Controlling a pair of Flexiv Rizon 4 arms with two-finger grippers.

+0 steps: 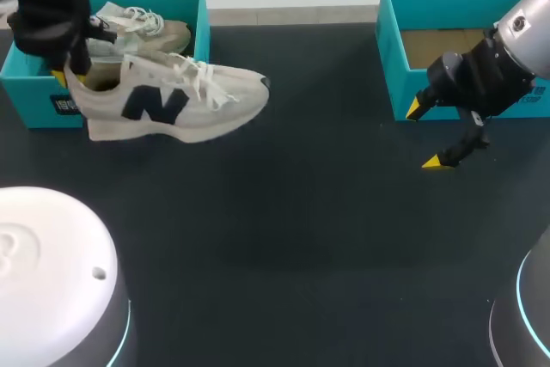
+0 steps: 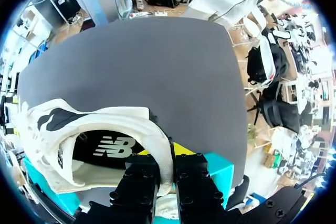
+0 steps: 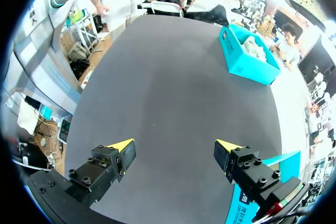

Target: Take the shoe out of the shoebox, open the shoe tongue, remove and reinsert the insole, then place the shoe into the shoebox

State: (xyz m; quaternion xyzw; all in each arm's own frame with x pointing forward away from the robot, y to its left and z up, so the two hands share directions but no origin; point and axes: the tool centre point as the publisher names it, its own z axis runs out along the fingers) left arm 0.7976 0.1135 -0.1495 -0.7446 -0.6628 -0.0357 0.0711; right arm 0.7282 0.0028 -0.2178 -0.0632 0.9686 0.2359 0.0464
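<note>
A cream sneaker [image 1: 172, 100] with a dark side logo hangs by its heel over the front wall of the left teal shoebox [image 1: 43, 96], toe pointing right over the table. My left gripper [image 1: 73, 75] is shut on its heel collar. In the left wrist view the fingers [image 2: 142, 182] pinch the heel rim of the sneaker [image 2: 105, 135] from both sides, and the dark insole shows inside. A second sneaker [image 1: 146, 32] lies in that box. My right gripper [image 1: 425, 135] hangs open and empty in front of the right box; in the right wrist view the right gripper [image 3: 175, 148] is over bare table.
A second teal box [image 1: 395, 58] with a cardboard bottom stands at the back right, right behind my right gripper. Two white rounded robot housings [image 1: 51, 272] fill the front corners. Dark tabletop [image 1: 309, 229] stretches between the boxes.
</note>
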